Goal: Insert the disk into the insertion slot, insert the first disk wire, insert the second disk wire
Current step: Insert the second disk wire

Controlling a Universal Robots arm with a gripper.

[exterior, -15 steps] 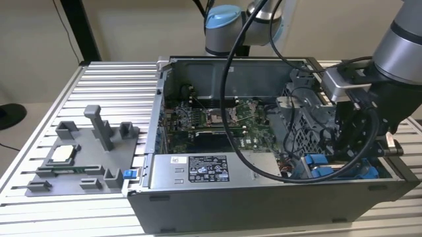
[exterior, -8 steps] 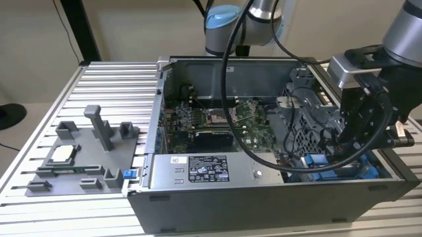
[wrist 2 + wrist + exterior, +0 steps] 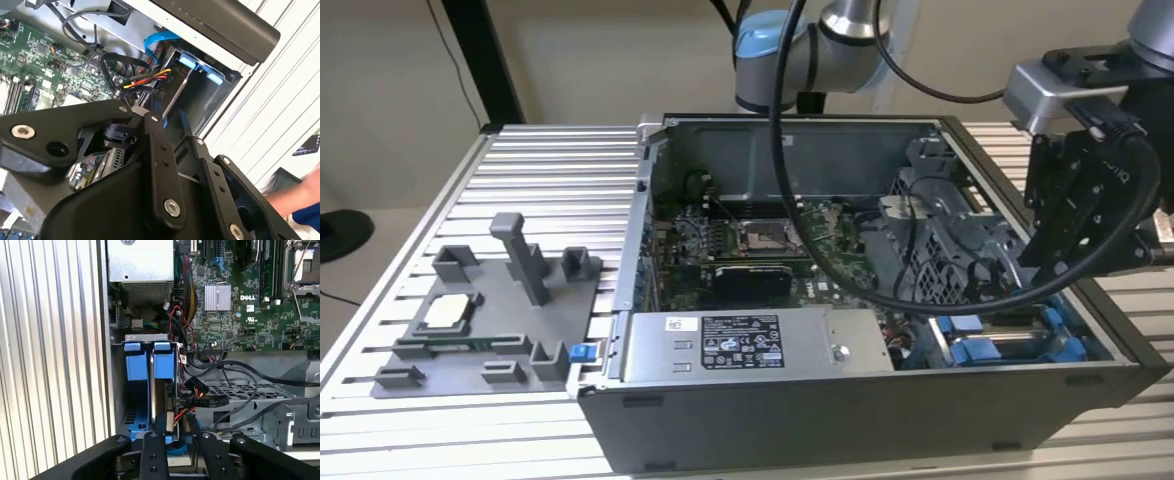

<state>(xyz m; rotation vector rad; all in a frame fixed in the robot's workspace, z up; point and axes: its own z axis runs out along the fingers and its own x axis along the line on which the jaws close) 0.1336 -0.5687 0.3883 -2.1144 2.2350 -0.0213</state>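
**Gripper over the slot, disk already standing in it**

Your disk (image 3: 152, 390) sits on edge between the blue rails of the slot (image 3: 136, 365), at about 4 o'clock in the case (image 3: 854, 440) in the exterior view, and looks fully seated. The gripper (image 3: 175, 427) hangs just above the disk's near end, right at the loose wires (image 3: 176, 415). That is likely because the connectors plug in at this end. It is open, not closed on a wire.
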